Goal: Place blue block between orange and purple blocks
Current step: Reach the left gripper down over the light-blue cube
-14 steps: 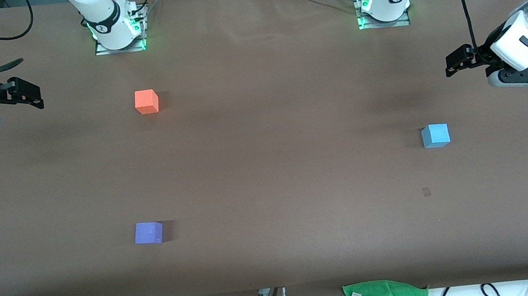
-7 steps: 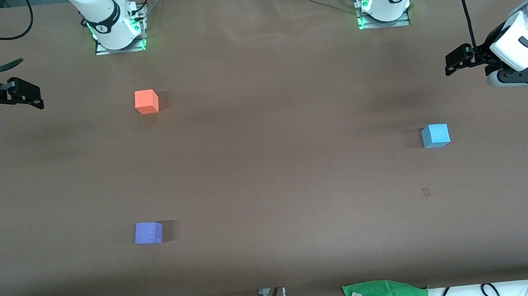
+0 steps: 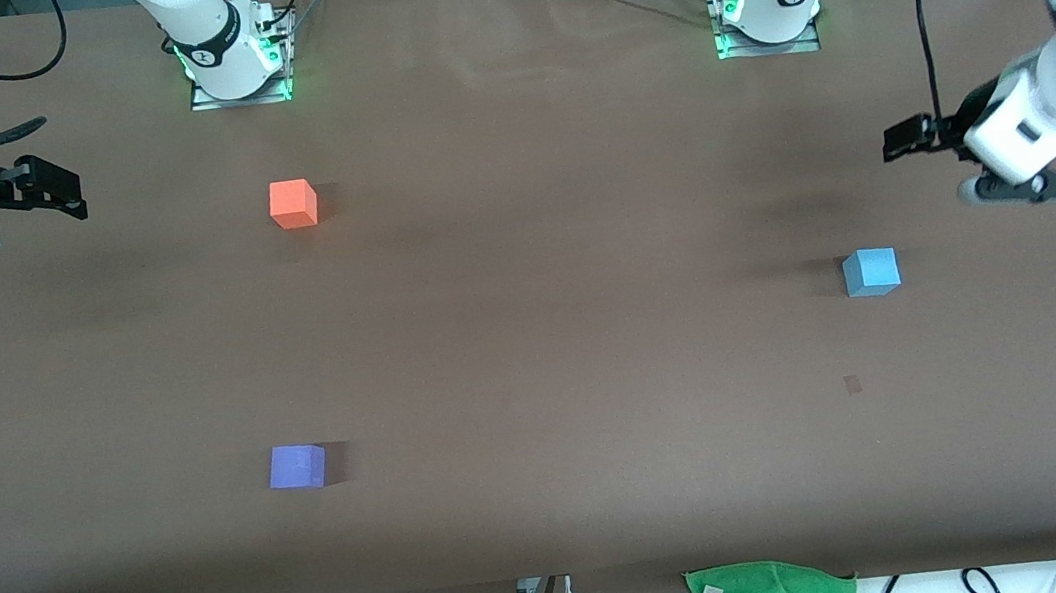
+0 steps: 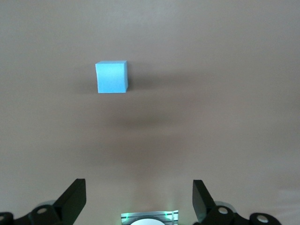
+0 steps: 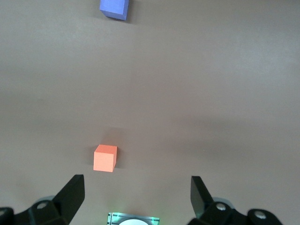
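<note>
1. We see the blue block [image 3: 872,272] resting on the brown table [image 3: 553,334] toward the left arm's end, well apart from the other two cubes.
2. The orange block [image 3: 293,204] sits toward the right arm's end; the purple block [image 3: 297,467] lies nearer the front camera than it.
3. Our left gripper [image 4: 139,199] hangs over bare table near the blue block, fingers spread wide, holding nothing.
4. Our right gripper [image 5: 137,196] waits at its table end, fingers wide, empty.
</note>
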`<action>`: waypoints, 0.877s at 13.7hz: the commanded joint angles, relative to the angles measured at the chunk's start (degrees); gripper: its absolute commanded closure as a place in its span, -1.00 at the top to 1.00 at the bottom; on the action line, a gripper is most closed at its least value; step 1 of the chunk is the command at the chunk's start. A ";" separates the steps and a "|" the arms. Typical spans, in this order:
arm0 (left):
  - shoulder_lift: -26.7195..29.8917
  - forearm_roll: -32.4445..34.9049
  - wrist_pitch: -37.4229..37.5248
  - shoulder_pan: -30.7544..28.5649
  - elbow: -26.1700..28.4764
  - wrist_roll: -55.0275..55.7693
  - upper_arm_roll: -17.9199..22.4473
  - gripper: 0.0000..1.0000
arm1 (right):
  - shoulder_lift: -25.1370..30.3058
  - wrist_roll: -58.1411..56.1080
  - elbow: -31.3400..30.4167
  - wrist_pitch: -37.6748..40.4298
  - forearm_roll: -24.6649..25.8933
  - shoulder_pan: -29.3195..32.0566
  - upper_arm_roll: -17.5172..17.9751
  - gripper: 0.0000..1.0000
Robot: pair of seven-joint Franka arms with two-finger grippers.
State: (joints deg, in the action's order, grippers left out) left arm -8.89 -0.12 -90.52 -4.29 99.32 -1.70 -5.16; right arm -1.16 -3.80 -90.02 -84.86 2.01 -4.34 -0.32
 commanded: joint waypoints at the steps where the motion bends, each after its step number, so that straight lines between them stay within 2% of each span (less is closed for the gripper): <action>1: -7.71 7.73 -7.87 -0.29 -0.46 -1.81 -0.38 1.00 | -0.33 -0.50 0.90 0.05 -0.78 0.38 0.14 1.00; 4: -10.63 8.11 -20.96 -1.25 5.33 -2.51 -0.38 1.00 | -0.33 -0.42 0.90 0.05 -0.78 0.38 0.14 1.00; 8: -10.45 8.11 -41.26 -3.62 18.07 -4.09 -0.55 1.00 | -0.42 -0.42 0.90 0.05 -0.87 0.38 0.14 1.00; 9: -10.97 8.11 -45.66 -3.80 20.01 -4.19 -0.47 1.00 | -0.34 -0.42 0.98 0.05 -0.87 0.38 0.14 1.00; 12: -14.13 8.64 -52.62 -4.85 22.04 -4.28 -0.47 1.00 | -0.33 -0.33 0.98 0.05 -0.96 0.47 0.05 1.00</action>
State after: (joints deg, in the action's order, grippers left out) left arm -22.41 6.85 -139.22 -8.33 119.59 -5.07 -5.19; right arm -1.17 -3.80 -90.00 -84.95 2.01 -4.32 -0.33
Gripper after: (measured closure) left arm 0.000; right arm 0.000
